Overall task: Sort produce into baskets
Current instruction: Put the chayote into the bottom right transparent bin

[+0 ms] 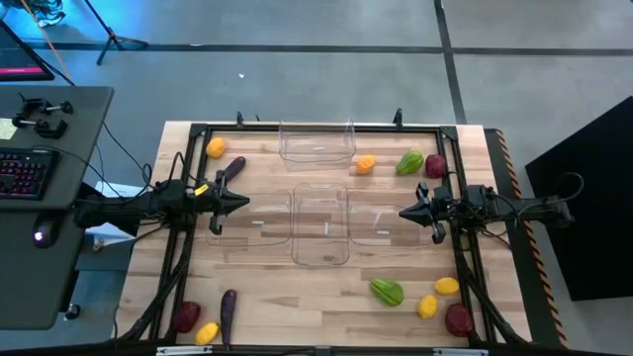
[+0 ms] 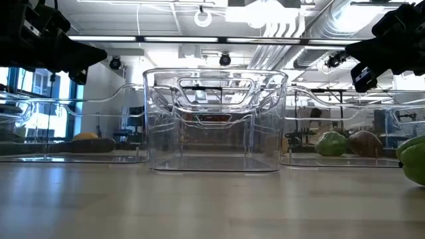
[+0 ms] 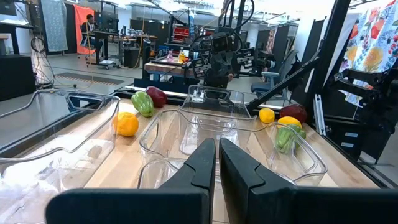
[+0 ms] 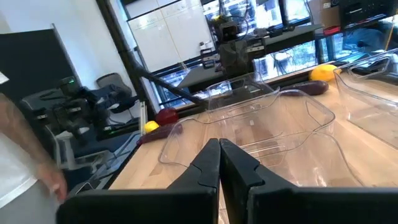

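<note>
Both end effectors – left (image 1: 240,202), right (image 1: 404,212) – clenched, empty, above the worktop (image 1: 326,287). Produce, e.g. green pepper (image 1: 387,291), appears light, rigid, smooth – grasp across its middle.

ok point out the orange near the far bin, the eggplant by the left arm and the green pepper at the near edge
orange (image 1: 366,164), high view, middle of the fruit
eggplant (image 1: 231,169), high view, mid-body
green pepper (image 1: 387,291), high view, centre of its ridged body
</note>
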Tool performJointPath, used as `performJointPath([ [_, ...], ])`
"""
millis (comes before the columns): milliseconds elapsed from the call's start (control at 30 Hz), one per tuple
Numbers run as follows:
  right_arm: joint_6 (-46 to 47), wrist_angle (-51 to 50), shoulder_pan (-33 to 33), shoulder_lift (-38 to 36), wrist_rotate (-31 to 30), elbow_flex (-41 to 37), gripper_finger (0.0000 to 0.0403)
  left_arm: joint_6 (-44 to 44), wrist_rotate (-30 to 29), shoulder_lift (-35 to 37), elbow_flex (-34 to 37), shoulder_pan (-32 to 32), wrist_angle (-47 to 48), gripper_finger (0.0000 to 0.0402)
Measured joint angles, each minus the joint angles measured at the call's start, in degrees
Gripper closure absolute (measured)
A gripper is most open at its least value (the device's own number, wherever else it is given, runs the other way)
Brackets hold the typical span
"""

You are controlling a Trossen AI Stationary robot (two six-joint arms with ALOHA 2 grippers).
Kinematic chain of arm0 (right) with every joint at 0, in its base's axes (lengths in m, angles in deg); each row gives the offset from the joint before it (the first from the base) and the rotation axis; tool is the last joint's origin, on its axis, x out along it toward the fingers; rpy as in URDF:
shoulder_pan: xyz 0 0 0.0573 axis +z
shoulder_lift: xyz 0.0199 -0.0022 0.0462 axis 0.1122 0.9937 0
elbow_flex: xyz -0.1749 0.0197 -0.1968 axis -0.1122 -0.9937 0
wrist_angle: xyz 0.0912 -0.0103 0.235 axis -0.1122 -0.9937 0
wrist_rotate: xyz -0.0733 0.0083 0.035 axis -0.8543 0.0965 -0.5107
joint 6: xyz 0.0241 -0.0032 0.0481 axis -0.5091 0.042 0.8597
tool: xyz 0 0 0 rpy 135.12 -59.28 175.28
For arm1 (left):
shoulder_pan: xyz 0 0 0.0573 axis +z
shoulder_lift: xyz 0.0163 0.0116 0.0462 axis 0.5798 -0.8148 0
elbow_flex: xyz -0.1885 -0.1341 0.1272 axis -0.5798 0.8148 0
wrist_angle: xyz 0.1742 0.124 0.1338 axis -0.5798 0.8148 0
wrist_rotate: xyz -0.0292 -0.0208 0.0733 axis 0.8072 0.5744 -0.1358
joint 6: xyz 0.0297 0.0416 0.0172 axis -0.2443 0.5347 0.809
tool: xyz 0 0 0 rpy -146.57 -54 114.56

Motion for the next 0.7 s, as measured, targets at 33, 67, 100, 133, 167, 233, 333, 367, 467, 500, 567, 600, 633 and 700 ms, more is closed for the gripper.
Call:
performJointPath([
  [33,0.1,0.0,-0.1,0.0,-2.5,0.0,0.0403,0.0,0.0,0.0,0.0,0.0,0.0,0.0392],
  [67,0.1,0.0,-0.2,0.0,-5.4,0.0,0.0403,0.0,0.0,0.0,0.0,0.0,0.0,0.0392],
  [100,0.6,0.2,-0.2,0.0,-8.2,0.0,0.0403,0.0,0.0,0.0,0.0,0.0,0.0,0.0392],
  [133,1.9,0.8,-0.2,0.0,-11.0,0.0,0.0403,0.0,0.0,0.0,0.0,0.0,0.0,0.0392],
  [167,4.6,2.0,-0.2,0.0,-14.2,0.0,0.0403,0.0,0.0,0.0,0.0,0.0,0.0,0.0392],
  [233,15.3,6.2,-0.2,0.0,-20.8,0.0,0.0403,0.0,0.0,0.0,0.0,0.0,0.0,0.0392],
  [333,30.1,12.1,-0.2,0.2,-35.7,0.0,0.0403,0.0,0.0,0.0,0.0,0.0,0.0,0.0392],
  [367,35.3,13.1,-0.2,0.3,-40.8,0.0,0.0403,0.0,0.0,0.0,0.0,0.0,0.0,0.0392],
  [467,41.5,13.4,-0.4,0.3,-54.1,0.0,0.0403,0.0,0.0,0.0,0.0,0.0,0.0,0.0392],
  [500,41.5,13.3,-0.6,0.3,-55.7,0.0,0.0403,0.0,0.0,0.0,0.0,0.0,0.0,0.0392],
  [567,41.5,15.0,-1.3,0.4,-54.1,0.0,0.0403,0.0,0.0,0.0,0.0,0.0,0.0,0.0392],
  [600,41.4,17.2,-1.7,0.5,-50.9,0.0,0.0403,0.0,0.0,0.0,0.0,0.0,0.0,0.0392],
  [633,41.0,19.5,-2.2,0.8,-47.5,0.1,0.0403,0.0,0.0,0.0,0.0,0.0,0.0,0.0392],
  [700,39.5,21.7,-3.1,1.5,-42.1,0.9,0.0403,0.0,0.0,0.0,0.0,0.0,0.0,0.0392],
])
